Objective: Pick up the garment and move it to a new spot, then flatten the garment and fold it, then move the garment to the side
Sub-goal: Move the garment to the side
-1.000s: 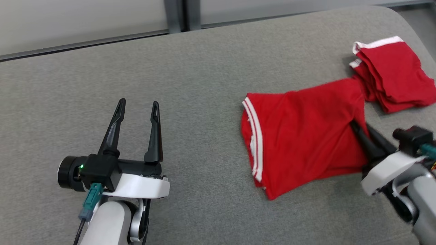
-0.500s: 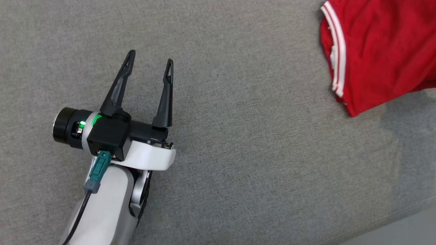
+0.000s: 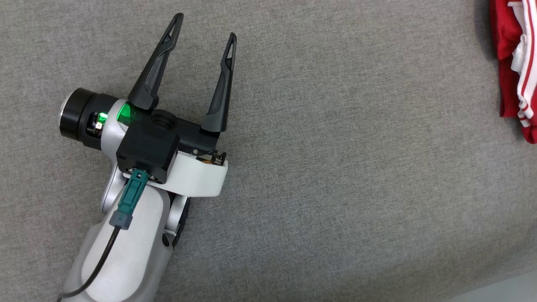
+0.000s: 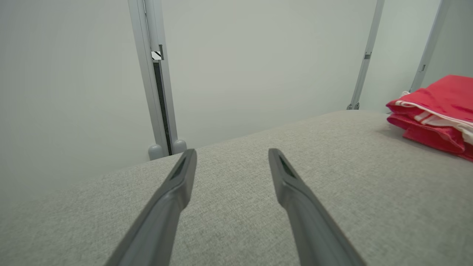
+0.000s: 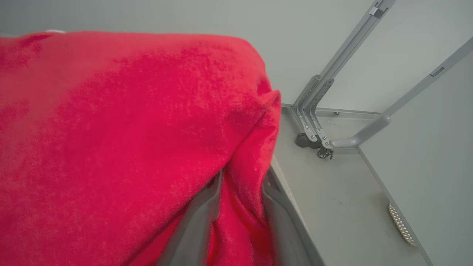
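The red garment (image 3: pixel 505 84) with white stripes lies folded at the far right edge of the head view, on the grey padded surface (image 3: pixel 335 147). My left gripper (image 3: pixel 206 26) hovers open and empty over that surface, far to the garment's left. In the left wrist view the left gripper (image 4: pixel 232 151) points at the back wall, and the garment (image 4: pixel 439 96) sits folded over itself at the right. In the right wrist view the right gripper (image 5: pixel 244 177) is opening around red garment cloth (image 5: pixel 111 129), which drapes over the fingers and hides their tips.
Pale floor (image 3: pixel 503 289) shows past the surface's edge at the lower right. A grey metal frame with a caster (image 5: pixel 314 129) stands on the floor beyond the right gripper. A vertical metal post (image 4: pixel 157 92) rises behind the surface.
The head camera has swung down and to the left. The garment, already folded a second ago, is now at the right edge. The left gripper stays open.
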